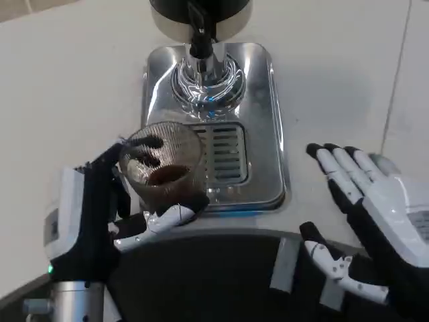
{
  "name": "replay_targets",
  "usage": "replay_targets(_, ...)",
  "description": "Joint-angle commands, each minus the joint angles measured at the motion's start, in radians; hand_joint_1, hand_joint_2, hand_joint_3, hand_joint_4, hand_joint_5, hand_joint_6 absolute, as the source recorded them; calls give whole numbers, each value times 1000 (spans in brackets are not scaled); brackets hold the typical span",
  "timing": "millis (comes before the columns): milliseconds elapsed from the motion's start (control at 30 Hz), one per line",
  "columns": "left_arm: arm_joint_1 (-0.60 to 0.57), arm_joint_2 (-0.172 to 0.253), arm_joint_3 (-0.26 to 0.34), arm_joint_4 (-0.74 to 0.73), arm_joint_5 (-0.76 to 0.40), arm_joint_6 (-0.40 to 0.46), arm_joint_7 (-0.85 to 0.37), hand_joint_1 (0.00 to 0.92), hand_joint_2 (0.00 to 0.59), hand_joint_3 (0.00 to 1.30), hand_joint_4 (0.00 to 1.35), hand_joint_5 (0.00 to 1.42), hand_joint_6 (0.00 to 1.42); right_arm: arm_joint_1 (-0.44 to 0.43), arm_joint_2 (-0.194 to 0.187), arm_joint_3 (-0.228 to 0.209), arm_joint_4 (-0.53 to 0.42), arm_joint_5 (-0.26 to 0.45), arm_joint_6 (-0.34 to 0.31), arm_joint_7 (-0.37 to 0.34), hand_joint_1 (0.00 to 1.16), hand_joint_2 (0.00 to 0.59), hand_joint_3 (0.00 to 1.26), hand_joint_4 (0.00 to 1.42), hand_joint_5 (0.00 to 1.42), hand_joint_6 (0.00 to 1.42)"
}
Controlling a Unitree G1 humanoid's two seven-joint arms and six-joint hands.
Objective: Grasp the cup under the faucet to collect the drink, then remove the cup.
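Observation:
A clear ribbed cup [163,168] with dark drink in its bottom is gripped by my left hand [100,215], fingers behind it and thumb [167,218] in front. The cup stands at the front left edge of the shiny metal drip tray [268,134], well in front of the faucet [200,37] and off to its left. My right hand [365,215] hovers open to the right of the tray, fingers spread, holding nothing.
The dispenser's dark round body [201,10] stands at the top edge above the tray. A slotted grate [224,154] lies in the tray's middle. The white tabletop [67,87] spreads to the left and right; a dark edge runs along the front.

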Motion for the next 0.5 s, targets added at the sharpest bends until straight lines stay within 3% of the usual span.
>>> replay_targets(33,68,5,20,-134,-12,-63,-20,769,62,1238,1230,1316,1424,47,-48,-14,-3,44,-80,-55,265,543,0,0,0,0)
replay_targets(233,156,8,29,-252,-10,-97,-69,769,62,1238,1230,1316,1424,164,-74,-37,-57,48,-164,-112,256,549,0,0,0,0)
replay_targets(500,263,26,45,-314,-1,-170,-127,769,62,1238,1230,1316,1424,360,-59,-71,-117,23,-285,-218,206,555,0,0,0,0)
